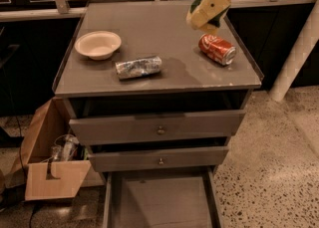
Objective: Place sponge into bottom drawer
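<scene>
My gripper (213, 4) is at the top right of the camera view, above the back right part of the cabinet top. It is shut on the sponge (208, 9), a pale yellow foam block with a dark green layer, and holds it tilted in the air above the red can. The bottom drawer (159, 203) is pulled out at the bottom of the view. It is a wide shallow grey tray with thin side walls, and nothing shows inside it. The sponge is far above and behind the drawer.
On the grey cabinet top (164, 28) are a white bowl (97, 44), a crumpled foil packet (138, 67) and a red soda can (217, 49) on its side. Two knobbed upper drawers (159, 128) stand slightly out. A cardboard box (50, 170) sits on the floor at left. A white post slants at right.
</scene>
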Robot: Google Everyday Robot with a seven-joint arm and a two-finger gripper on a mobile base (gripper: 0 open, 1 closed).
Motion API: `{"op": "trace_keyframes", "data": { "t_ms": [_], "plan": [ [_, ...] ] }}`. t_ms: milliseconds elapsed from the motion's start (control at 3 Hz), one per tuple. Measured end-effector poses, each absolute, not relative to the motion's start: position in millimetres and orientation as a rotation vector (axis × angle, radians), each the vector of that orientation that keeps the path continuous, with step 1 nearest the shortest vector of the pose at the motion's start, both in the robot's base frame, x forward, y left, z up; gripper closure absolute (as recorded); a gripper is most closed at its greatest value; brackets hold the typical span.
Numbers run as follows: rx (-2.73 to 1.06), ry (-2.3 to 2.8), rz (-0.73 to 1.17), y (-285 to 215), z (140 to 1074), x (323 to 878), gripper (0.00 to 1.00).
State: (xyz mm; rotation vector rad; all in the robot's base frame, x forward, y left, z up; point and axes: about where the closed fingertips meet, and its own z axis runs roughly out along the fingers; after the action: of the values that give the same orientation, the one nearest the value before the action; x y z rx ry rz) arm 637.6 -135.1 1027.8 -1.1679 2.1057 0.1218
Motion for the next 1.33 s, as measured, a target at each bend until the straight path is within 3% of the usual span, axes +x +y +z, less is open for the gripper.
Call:
{"op": "trace_keyframes", "data": {
  "t_ms": [1333],
  "plan": [
    [-1.062, 2.197, 0.157, -131.9, 987.3, 579.3, 1.00]
  ]
}}
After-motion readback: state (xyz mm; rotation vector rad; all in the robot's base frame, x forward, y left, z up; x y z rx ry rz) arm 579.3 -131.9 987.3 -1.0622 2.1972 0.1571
